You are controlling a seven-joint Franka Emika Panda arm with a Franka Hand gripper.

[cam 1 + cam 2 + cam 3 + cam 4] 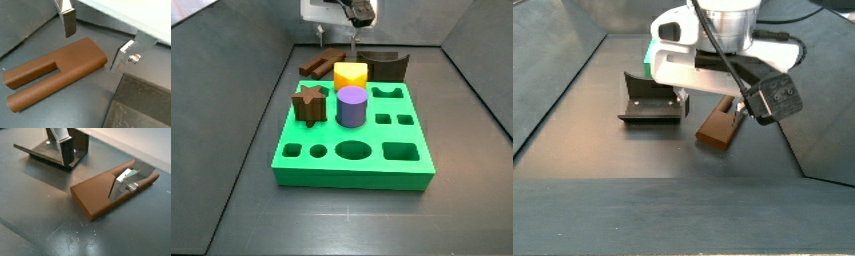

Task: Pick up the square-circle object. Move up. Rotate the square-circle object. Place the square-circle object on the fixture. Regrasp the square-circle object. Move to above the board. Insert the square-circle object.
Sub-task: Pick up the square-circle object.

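Observation:
The square-circle object point(57, 70) is a long brown peg lying flat on the dark floor, with a wide blocky end and two slimmer prongs. It also shows in a wrist view point(100, 195) and in both side views point(322, 63) point(718, 128). My gripper point(91, 50) hangs open over the wide end, one silver finger point(67, 22) on each side, and nothing is held. The fixture point(57, 150), a dark bracket on a base plate, stands beside the peg point(651, 100) point(388, 66). The green board point(352, 150) lies nearer the camera in a side view.
On the board stand a yellow block point(350, 75), a purple cylinder point(352, 106) and a brown star-shaped peg point(309, 103). Sloped grey walls point(251, 110) enclose the floor on both sides. A grey wall edge point(127, 15) runs close behind the gripper.

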